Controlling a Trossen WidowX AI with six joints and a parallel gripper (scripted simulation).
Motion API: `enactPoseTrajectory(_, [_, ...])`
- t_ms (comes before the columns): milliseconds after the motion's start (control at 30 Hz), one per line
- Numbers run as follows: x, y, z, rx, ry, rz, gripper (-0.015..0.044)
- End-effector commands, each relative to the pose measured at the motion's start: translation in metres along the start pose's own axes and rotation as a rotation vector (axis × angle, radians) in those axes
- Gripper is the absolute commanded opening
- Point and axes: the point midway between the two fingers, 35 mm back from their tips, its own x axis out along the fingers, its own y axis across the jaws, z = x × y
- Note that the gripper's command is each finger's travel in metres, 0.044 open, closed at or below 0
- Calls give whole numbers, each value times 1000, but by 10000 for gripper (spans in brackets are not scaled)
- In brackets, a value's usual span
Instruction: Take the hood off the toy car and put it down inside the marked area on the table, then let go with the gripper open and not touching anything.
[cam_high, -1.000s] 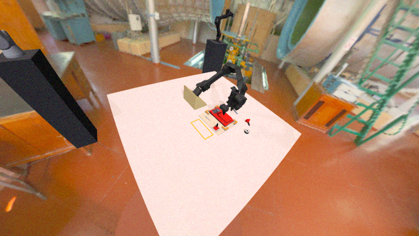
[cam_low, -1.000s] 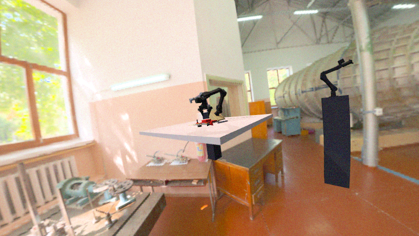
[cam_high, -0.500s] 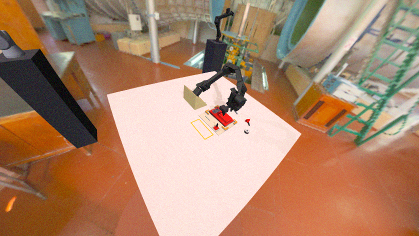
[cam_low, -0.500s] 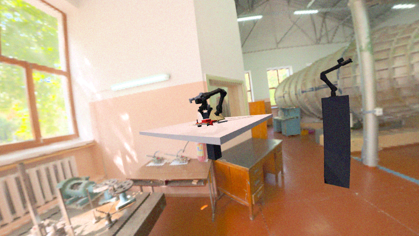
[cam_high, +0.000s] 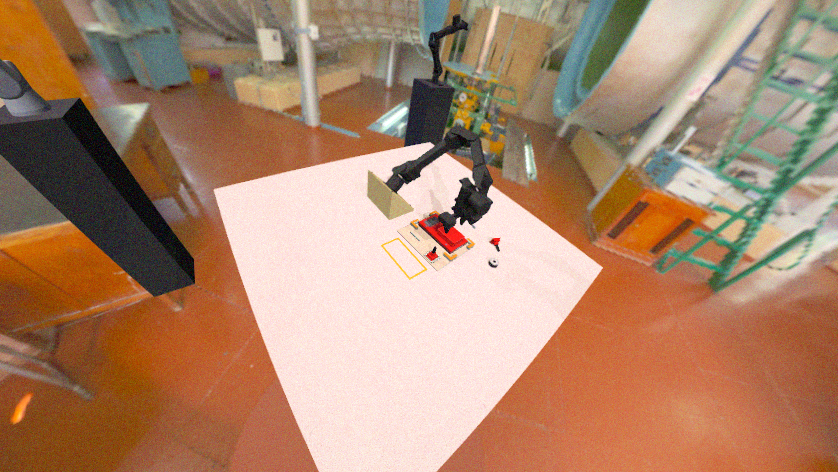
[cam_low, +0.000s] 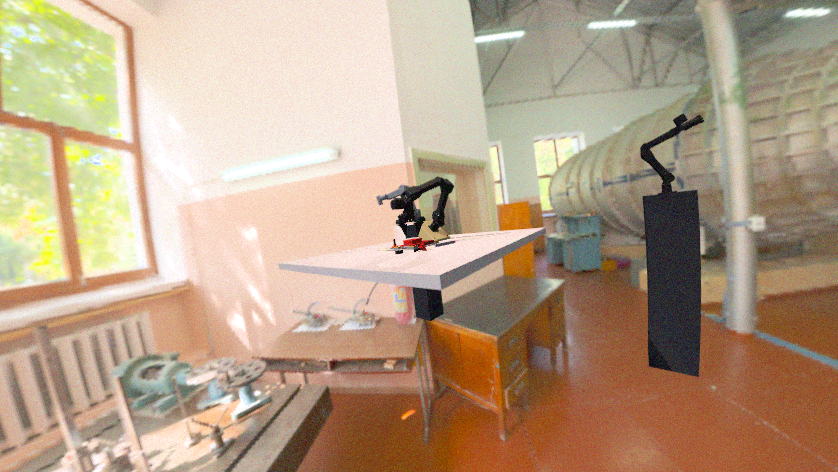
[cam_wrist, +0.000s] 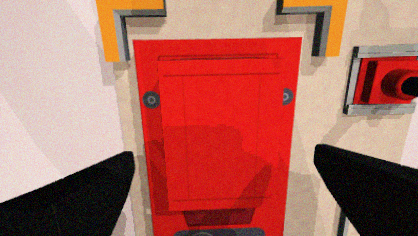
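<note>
The hood (cam_high: 451, 235) (cam_wrist: 215, 110) is a raised red panel, seated on the flat red toy car (cam_wrist: 220, 47). The marked area (cam_high: 410, 278) is a thin yellow rectangle on the table, beside the car's board in the top view. My gripper (cam_high: 453, 224) (cam_wrist: 224, 156) is open and empty, low over the car. In the wrist view its black fingertips stand wide on the left and right of the hood, near its lower half, with gaps to both sides. Whether they reach down to the hood's height is hard to tell. The exterior view shows the hood and fingers very small.
The car lies on a beige board (cam_wrist: 240, 25) between orange corner brackets (cam_wrist: 340, 30). A red part with a black peg (cam_high: 432, 255) (cam_wrist: 385, 82) sits in a holder on the board. A beige angled panel (cam_high: 384, 196) stands behind. A small wheel (cam_high: 493, 263) and a red-and-black piece (cam_high: 495, 241) lie on the right.
</note>
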Motion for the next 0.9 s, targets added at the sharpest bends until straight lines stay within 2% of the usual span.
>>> enactPoseTrajectory(0, [4, -1, -2, 11, 4, 5, 440])
enactPoseTrajectory(867, [20, -1, -3, 10, 4, 7, 440])
